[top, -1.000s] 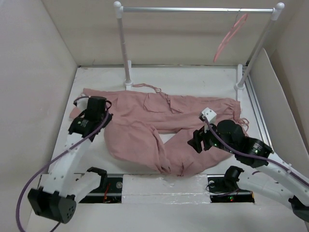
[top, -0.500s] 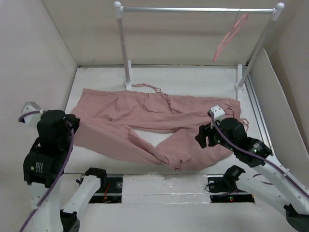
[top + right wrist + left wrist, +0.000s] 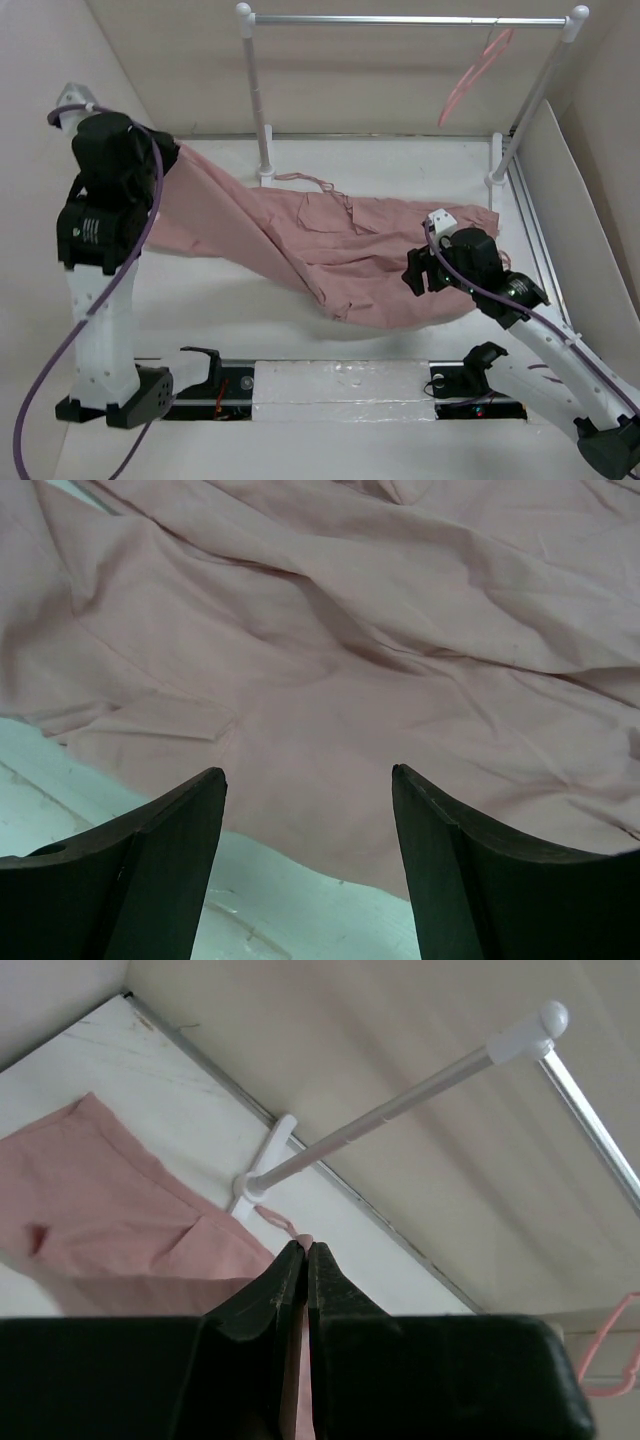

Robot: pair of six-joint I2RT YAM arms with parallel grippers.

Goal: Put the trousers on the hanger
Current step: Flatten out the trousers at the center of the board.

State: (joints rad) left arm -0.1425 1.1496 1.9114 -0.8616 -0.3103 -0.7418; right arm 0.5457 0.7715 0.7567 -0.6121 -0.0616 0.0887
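Across the counter (image 3: 215, 315) the trousers (image 3: 350, 250) slope up leftward to the left pincer (image 3: 306, 1252), clamped on one edge; the right pincer (image 3: 308, 775) hovers open above them. The hanger (image 3: 470, 85) hangs far right on the rail (image 3: 400, 19). A thin pinch might slip, dropping the fabric.

The black left gripper (image 3: 305, 1252) had its jaws pressed together on a fold of the dusty-pink soft fabric trousers (image 3: 110, 1222), which spread across the white table (image 3: 120, 1070) toward nine o'clock, while the white-and-metal garment rail (image 3: 400, 1105) slanted toward two o'clock and the thin pink plastic hanger (image 3: 592, 1348) showed at four o'clock.
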